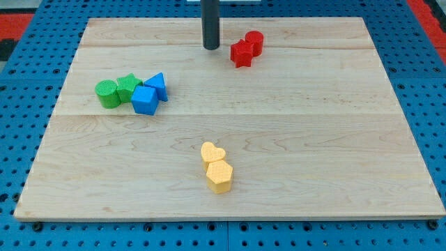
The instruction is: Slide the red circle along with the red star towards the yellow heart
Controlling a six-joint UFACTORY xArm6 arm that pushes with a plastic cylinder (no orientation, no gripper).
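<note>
Up top, my rod runs out of frame; only its lower stretch shows. No claw here, so nothing opens or clamps. My tip (211,47) rests on the desk (334,139), just left of the red star (241,53), not touching. Red circle (254,42) touches the star's far right. Yellow heart (212,153) lies well below, against a yellow hexagon (219,176).

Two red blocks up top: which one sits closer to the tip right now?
The red star. It lies just to the view's right of my tip, while the red circle sits beyond it, touching the star's far side.
</note>
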